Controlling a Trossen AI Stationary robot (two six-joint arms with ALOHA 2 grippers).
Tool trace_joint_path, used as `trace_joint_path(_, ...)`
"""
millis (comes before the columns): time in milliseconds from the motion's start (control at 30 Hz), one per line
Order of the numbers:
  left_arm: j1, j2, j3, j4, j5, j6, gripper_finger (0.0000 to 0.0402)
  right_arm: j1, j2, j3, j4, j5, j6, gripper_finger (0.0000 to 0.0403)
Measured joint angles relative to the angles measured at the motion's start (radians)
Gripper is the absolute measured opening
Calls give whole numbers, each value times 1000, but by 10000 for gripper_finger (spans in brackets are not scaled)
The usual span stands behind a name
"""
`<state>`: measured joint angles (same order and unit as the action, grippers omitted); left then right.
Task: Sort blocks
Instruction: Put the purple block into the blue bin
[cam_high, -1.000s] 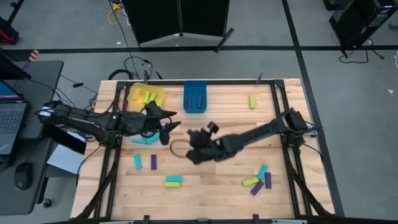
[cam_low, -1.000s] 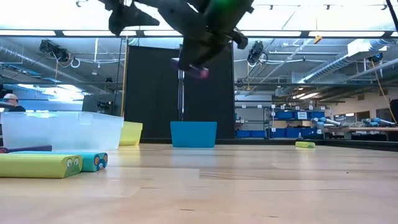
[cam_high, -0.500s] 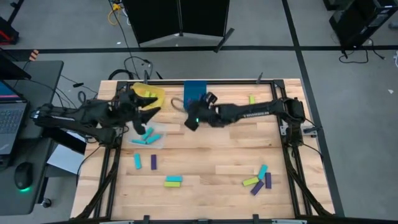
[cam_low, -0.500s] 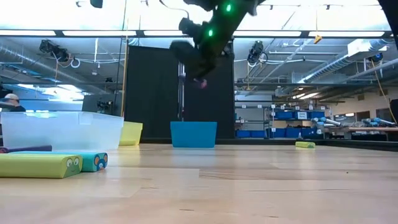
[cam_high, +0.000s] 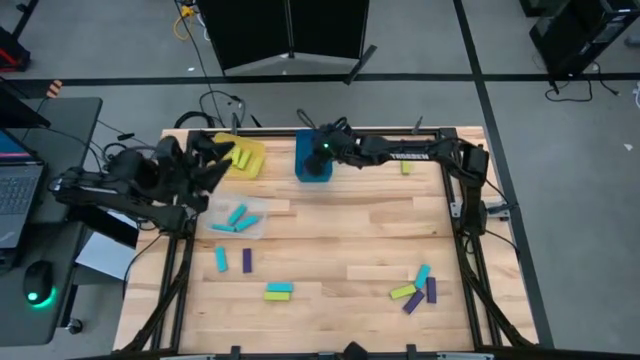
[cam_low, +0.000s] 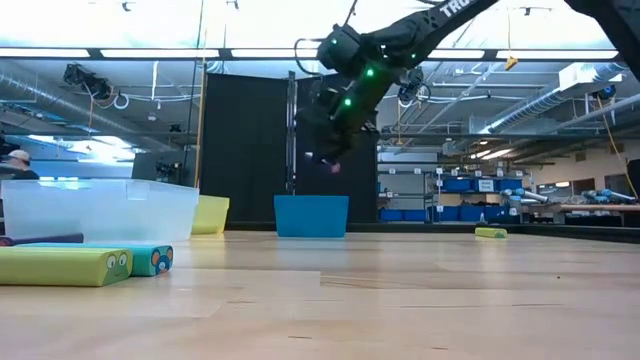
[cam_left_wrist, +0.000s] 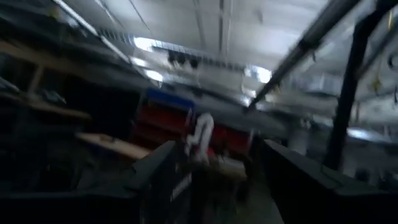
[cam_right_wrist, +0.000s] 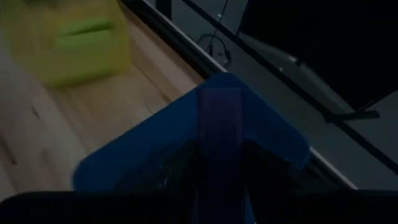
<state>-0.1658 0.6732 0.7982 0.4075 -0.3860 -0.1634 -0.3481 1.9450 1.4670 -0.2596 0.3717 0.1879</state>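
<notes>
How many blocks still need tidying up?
Some are sorted: lime blocks in the yellow bin, teal ones in the clear bin. The right gripper holds a purple block over the blue bin. About nine loose blocks remain.

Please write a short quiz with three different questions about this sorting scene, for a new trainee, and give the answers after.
1. True or false: the right end effector hangs over the blue bin.
2. Which colour is the block held by the right end effector? A) lime B) teal C) purple
3. Fill in: the teal blocks near the left arm lie in the ____ bin.

Key: 1 true. 2 C. 3 clear.

The left end effector is rising with open fingers beside the yellow bin, holding nothing.
</notes>
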Motion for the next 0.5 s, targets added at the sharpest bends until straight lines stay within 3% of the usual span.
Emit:
trace_joint_path(167,0,49,0,152,-88,81,241,-33,0,0,14,-29,-24,121)
trace_joint_path(333,0,95,0,187,-193,127,241,-62,0,0,22,-113,-33,121)
trace_joint_path(500,0,124,0,280,-225,135,241,-69,0,0,22,-162,-33,138)
